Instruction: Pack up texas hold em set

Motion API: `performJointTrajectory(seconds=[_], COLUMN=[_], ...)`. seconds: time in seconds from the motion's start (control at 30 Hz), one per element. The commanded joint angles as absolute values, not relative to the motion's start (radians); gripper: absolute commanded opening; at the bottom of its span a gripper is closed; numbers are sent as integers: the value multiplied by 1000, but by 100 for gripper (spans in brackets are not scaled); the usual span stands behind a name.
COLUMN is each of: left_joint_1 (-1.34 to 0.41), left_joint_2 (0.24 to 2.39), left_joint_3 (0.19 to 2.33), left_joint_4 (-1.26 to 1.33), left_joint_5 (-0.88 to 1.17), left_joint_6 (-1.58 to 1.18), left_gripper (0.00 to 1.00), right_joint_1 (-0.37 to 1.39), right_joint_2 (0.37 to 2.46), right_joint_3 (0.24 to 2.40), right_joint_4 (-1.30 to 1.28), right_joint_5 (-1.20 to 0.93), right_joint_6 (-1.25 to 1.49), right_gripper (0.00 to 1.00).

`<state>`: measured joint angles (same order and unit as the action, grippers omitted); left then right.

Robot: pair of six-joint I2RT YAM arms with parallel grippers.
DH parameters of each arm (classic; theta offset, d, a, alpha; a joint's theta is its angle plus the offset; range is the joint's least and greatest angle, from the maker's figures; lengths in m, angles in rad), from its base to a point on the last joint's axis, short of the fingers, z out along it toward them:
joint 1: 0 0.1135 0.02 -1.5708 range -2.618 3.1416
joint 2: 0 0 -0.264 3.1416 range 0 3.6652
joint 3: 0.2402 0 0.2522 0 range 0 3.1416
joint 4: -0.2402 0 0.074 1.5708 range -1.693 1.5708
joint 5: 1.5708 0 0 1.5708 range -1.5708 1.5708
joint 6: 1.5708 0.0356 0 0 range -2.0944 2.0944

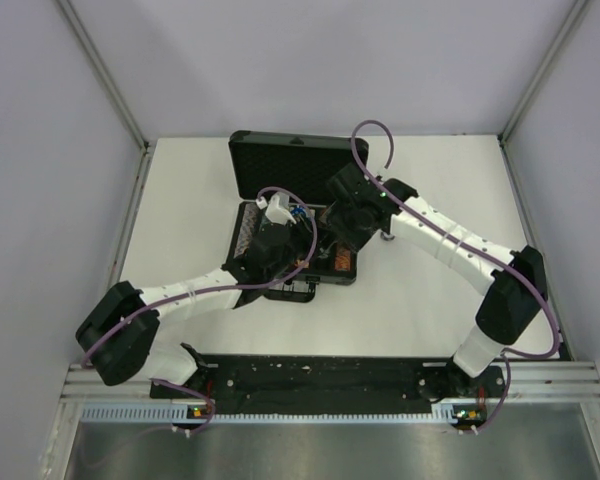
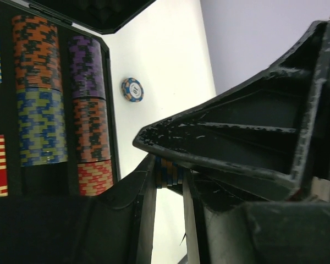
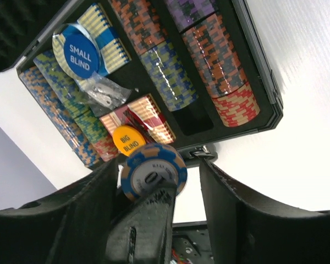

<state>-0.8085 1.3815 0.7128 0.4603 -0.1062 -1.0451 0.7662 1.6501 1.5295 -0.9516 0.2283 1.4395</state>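
The open case sits in the middle of the top view. The left gripper pinches the blue chips tight. The right gripper is wide open and holds nothing. I think the chips should go slowly, edge first, into the empty slot. The blue button says SMALL BLIND. The yellow button says BIG BLIND.

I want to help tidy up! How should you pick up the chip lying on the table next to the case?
Pinch the chip across its rim, coming straight down from above. It lies flat and thin on the table, apart from the case.
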Motion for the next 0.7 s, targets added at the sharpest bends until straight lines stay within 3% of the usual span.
performJointTrajectory(seconds=[0.0,0.1,0.2,0.4,0.67], left_joint_1=[-815,-819,-824,-822,-824], left_joint_2=[1341,1330,1316,1261,1253], left_joint_3=[755,755,759,755,914], left_joint_4=[473,446,402,279,-81], left_joint_5=[-149,-141,-140,-66,184], left_joint_6=[-973,-956,-936,-855,-436], left_gripper=[0,0,0,0,0], right_joint_1=[795,792,782,738,621], right_joint_2=[1583,1566,1549,1456,1290], right_joint_3=[1555,1565,1565,1496,1327], right_joint_4=[-985,-982,-977,-970,-911], right_joint_5=[221,267,299,328,278], right_joint_6=[1397,1373,1350,1287,931], right_gripper=[67,78,84,84,82])
